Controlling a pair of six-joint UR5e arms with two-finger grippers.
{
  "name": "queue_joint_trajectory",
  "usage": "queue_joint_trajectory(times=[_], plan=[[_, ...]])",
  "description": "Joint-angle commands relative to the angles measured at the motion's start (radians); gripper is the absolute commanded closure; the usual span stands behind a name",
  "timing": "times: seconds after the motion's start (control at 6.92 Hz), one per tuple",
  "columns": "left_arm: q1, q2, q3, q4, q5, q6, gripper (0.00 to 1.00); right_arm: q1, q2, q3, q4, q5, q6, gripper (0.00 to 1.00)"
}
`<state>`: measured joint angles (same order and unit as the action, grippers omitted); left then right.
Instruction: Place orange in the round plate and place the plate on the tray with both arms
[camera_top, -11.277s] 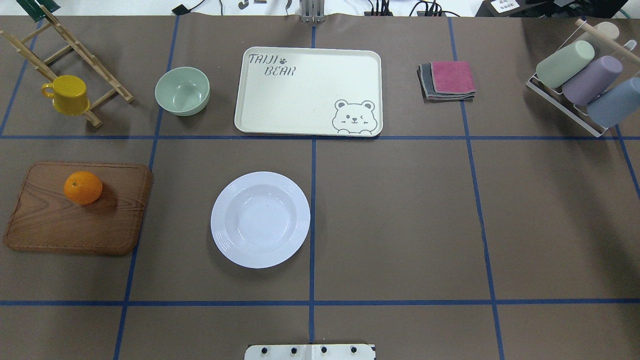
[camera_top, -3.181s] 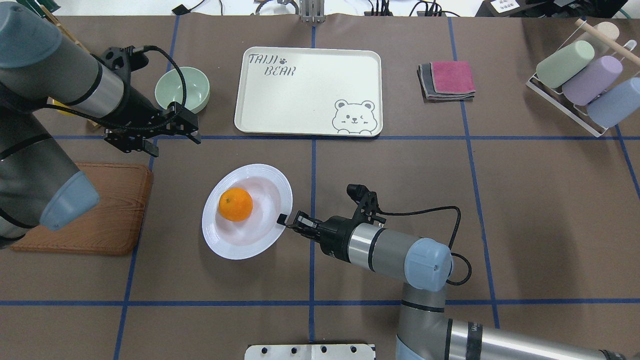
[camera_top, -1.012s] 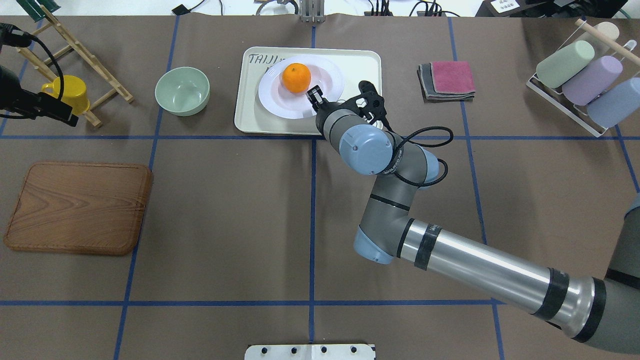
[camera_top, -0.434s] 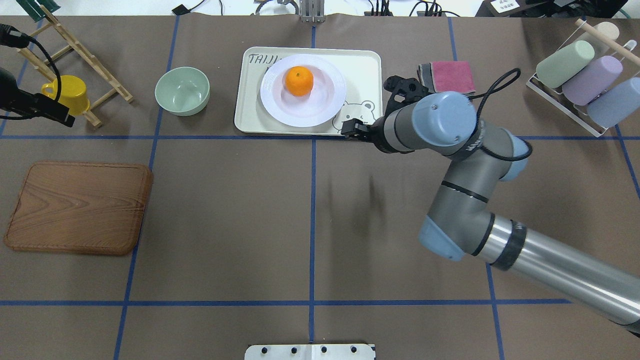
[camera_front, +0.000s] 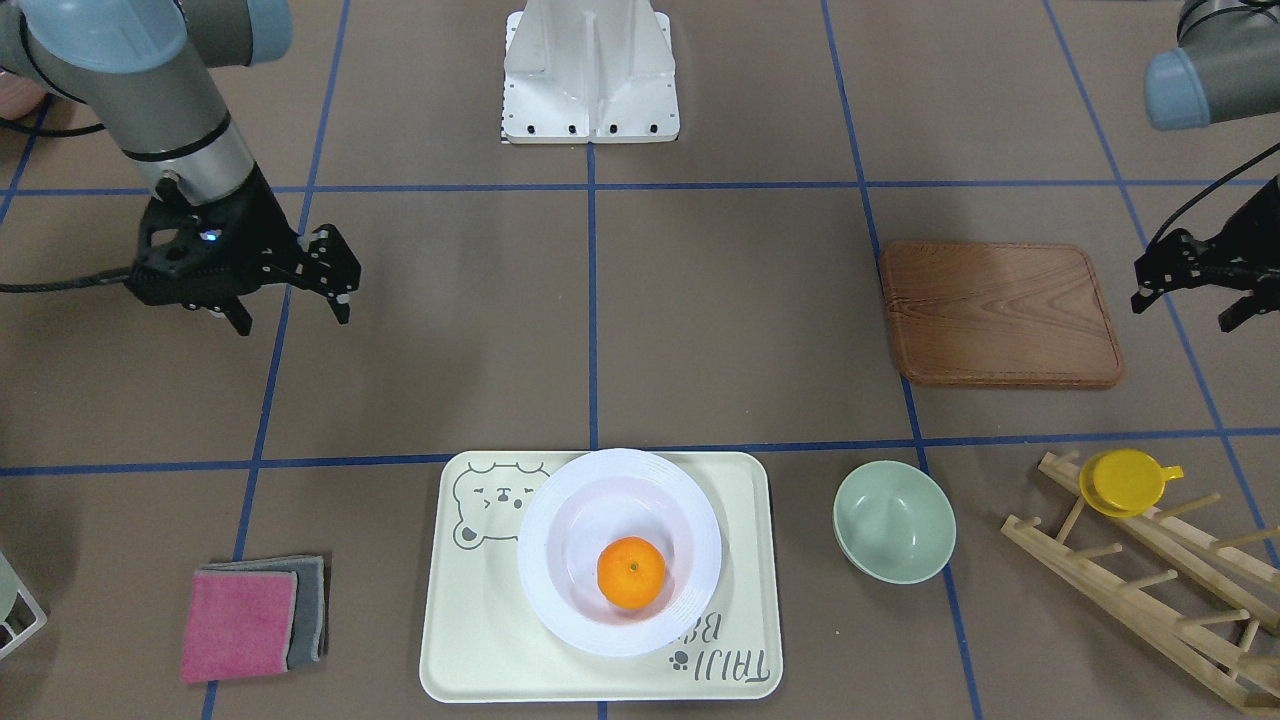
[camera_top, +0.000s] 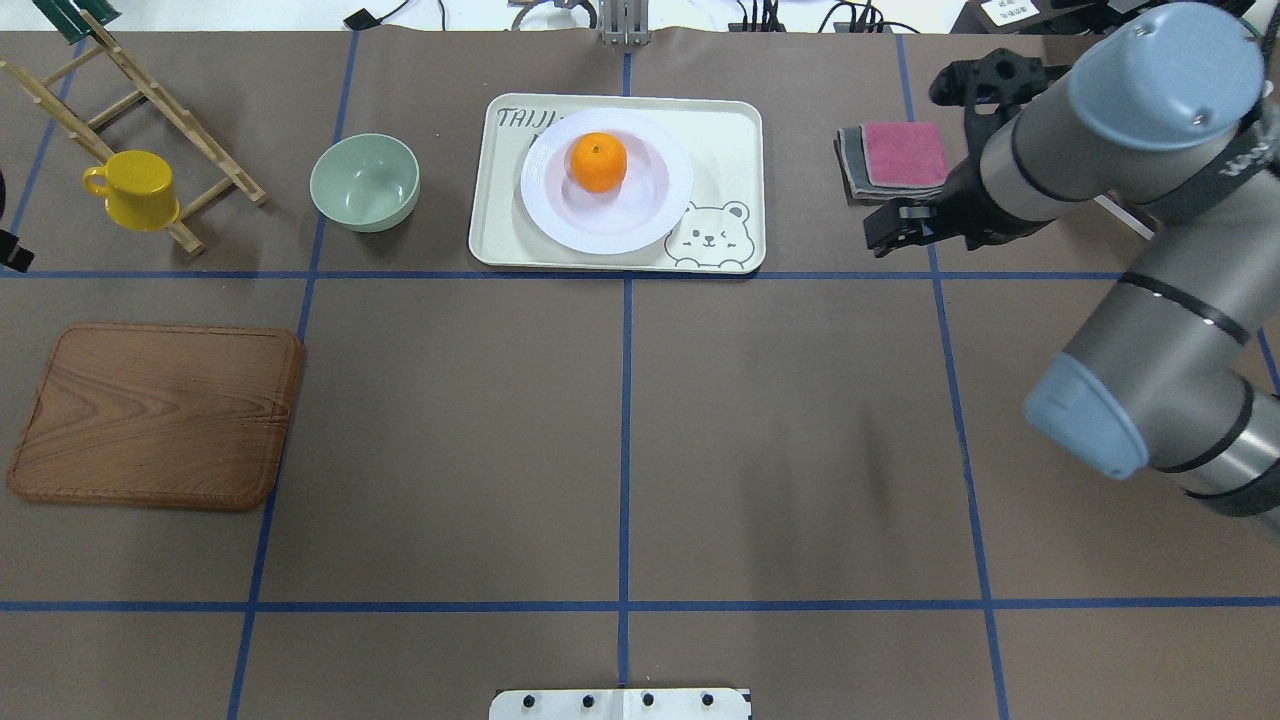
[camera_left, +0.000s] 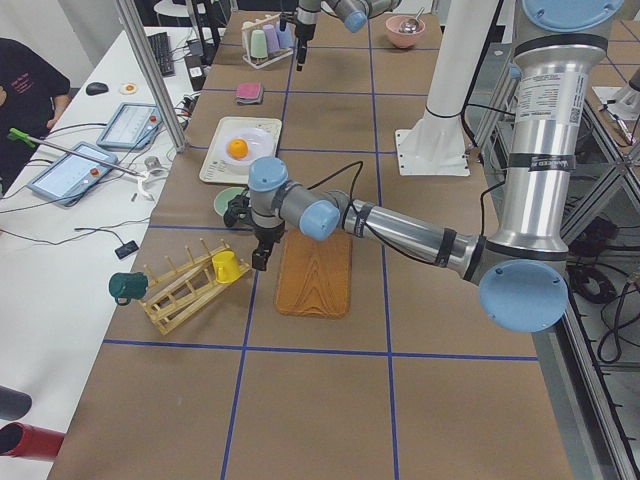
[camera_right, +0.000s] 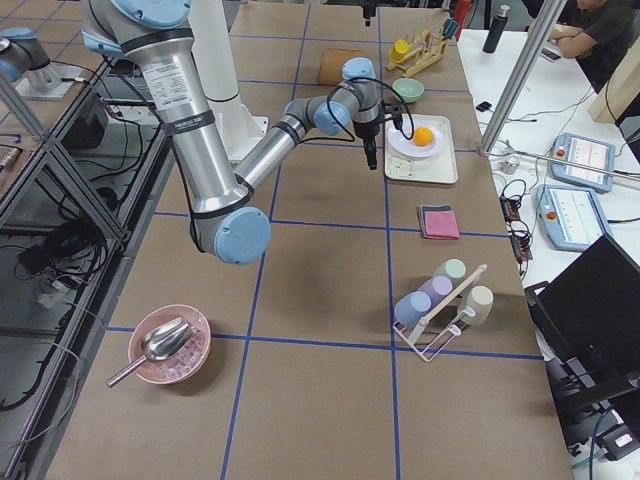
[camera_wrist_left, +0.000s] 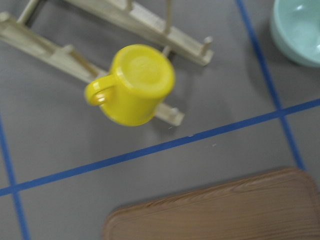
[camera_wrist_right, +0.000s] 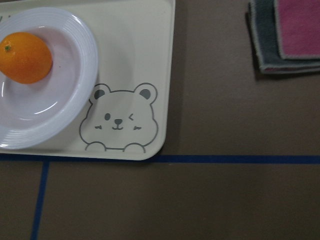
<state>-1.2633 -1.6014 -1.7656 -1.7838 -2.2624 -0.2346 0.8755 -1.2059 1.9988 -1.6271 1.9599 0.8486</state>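
The orange (camera_top: 598, 162) lies inside the white round plate (camera_top: 562, 222), and the plate rests flat on the cream tray (camera_top: 722, 135) at the far middle of the table. Nothing touches them. My right gripper (camera_front: 290, 312) hangs open and empty above the table, well clear of the tray and close to the folded cloths. My left gripper (camera_front: 1187, 308) is open and empty too, hovering beyond the outer end of the wooden board. The right wrist view looks down on the orange (camera_wrist_right: 25, 57), the plate (camera_wrist_right: 75, 95) and the tray (camera_wrist_right: 150, 50).
A brown wooden board (camera_top: 155, 415) lies at the near left. A pale-green bowl (camera_top: 364, 182) stands left of the tray. A yellow cup (camera_top: 135, 188) hangs on a wooden rack (camera_top: 150, 110). Folded pink and grey cloths (camera_top: 895, 160) lie right of the tray.
My right gripper has drawn back from the tray's corner, rightward toward the cloths. The left gripper has slid almost out of the overhead view. Plate and orange stay put on the tray.
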Motion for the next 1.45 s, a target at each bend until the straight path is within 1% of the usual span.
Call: queue_joint_trajectory(times=[0.0, 0.14, 0.29, 0.43, 0.58, 0.72, 0.87, 1.01, 1.3], plan=[[-0.060, 0.058, 0.075, 0.000, -0.003, 0.085, 0.02, 0.176, -0.102, 0.032, -0.114, 0.084, -0.290, 0.00], [-0.094, 0.060, 0.118, 0.000, -0.020, 0.128, 0.02, 0.342, -0.157, -0.024, -0.179, 0.165, -0.447, 0.00], [-0.102, 0.060, 0.142, 0.000, -0.032, 0.130, 0.02, 0.443, -0.220, -0.088, -0.185, 0.327, -0.592, 0.00], [-0.103, 0.066, 0.146, 0.000, -0.034, 0.130, 0.02, 0.494, -0.304, -0.150, -0.162, 0.424, -0.644, 0.00], [-0.119, 0.069, 0.146, 0.000, -0.034, 0.132, 0.02, 0.500, -0.381, -0.158, -0.104, 0.430, -0.649, 0.00], [-0.126, 0.071, 0.146, 0.000, -0.046, 0.130, 0.02, 0.501, -0.452, -0.210, 0.033, 0.427, -0.649, 0.00], [-0.126, 0.071, 0.147, 0.001, -0.066, 0.130, 0.01, 0.501, -0.475, -0.265, 0.174, 0.421, -0.640, 0.00], [-0.126, 0.078, 0.146, 0.000, -0.069, 0.130, 0.01, 0.501, -0.480, -0.278, 0.197, 0.387, -0.637, 0.00], [-0.126, 0.083, 0.146, 0.000, -0.069, 0.129, 0.01, 0.507, -0.481, -0.275, 0.197, 0.379, -0.637, 0.00]])
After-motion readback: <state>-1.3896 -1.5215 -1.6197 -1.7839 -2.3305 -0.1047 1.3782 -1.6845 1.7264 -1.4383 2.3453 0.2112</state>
